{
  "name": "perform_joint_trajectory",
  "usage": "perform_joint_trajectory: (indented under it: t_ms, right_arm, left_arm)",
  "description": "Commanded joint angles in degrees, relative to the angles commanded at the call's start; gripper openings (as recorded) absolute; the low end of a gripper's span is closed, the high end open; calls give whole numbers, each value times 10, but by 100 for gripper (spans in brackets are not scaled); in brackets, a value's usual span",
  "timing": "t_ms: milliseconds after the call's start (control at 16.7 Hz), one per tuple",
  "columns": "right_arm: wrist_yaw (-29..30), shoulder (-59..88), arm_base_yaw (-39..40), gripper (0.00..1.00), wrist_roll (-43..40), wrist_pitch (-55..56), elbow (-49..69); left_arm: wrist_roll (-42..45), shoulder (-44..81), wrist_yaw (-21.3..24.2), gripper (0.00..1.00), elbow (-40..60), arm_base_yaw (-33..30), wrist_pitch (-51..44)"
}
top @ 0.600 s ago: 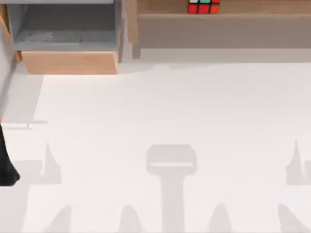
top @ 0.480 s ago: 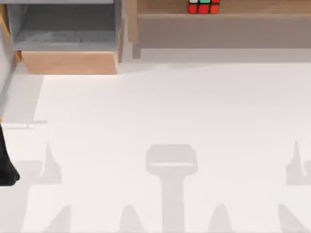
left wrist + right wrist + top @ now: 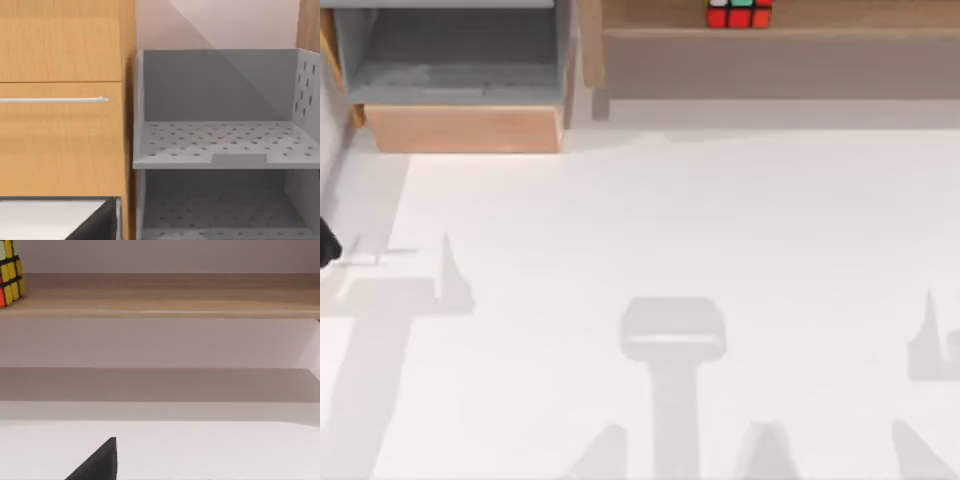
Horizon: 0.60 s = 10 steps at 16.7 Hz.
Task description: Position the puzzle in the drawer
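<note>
Puzzle (image 3: 739, 13) sits on the wooden shelf (image 3: 780, 45) at the table's far edge, not yet gripped. Going left to right, you find the drawer (image 3: 460, 128) pulled open, ready to receive it. Whether either arm's jaws are open cannot be told.

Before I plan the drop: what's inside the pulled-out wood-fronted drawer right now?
The light-wood-fronted drawer shows only bare white floor in the left wrist view; its front runs past the picture's edge. The red, green and orange tiled cube puzzle sits on the long wooden shelf, not inside.
</note>
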Motion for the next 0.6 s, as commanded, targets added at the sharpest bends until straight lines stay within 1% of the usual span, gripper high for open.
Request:
perform_joint_trajectory:
  t_ms: [240, 600]
  right_arm:
    - [0, 0, 0, 100, 0, 0, 0]
    - [0, 0, 0, 100, 0, 0, 0]
  left_arm:
    - [8, 247, -87, 100, 184, -87, 96]
    - [12, 703, -220, 100, 482, -228, 238]
